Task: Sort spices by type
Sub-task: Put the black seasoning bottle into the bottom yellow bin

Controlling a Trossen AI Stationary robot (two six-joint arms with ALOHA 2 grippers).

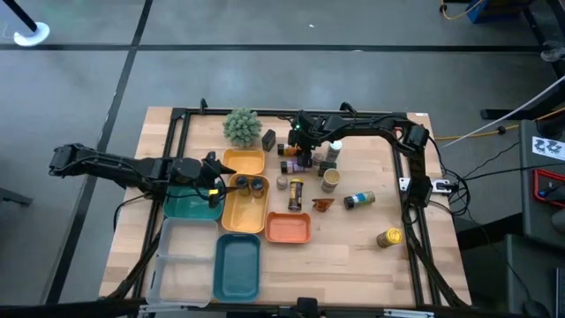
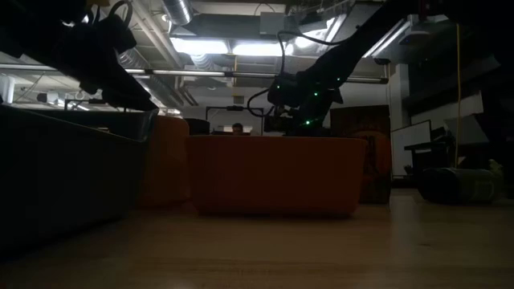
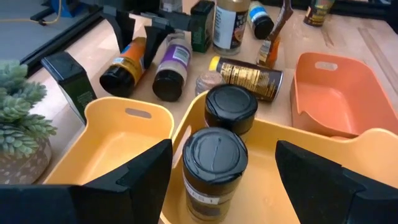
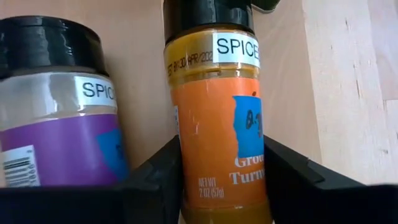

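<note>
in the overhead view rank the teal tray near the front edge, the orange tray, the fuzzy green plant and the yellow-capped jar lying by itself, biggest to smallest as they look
1. Teal tray.
2. Orange tray.
3. Fuzzy green plant, close to the orange tray in spread, so that pair is uncertain.
4. Yellow-capped jar, clearly the smallest.

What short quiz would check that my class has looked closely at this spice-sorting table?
1. True or false: two black-capped jars stand in a yellow tray.
2. The right gripper is at a jar lying on the table. What colour is the label? A purple, B orange, C green.
3. In one word: is the left gripper above the tray open or shut?

Key: 1 true; 2 B, the orange-labelled jar; 3 open.
</note>
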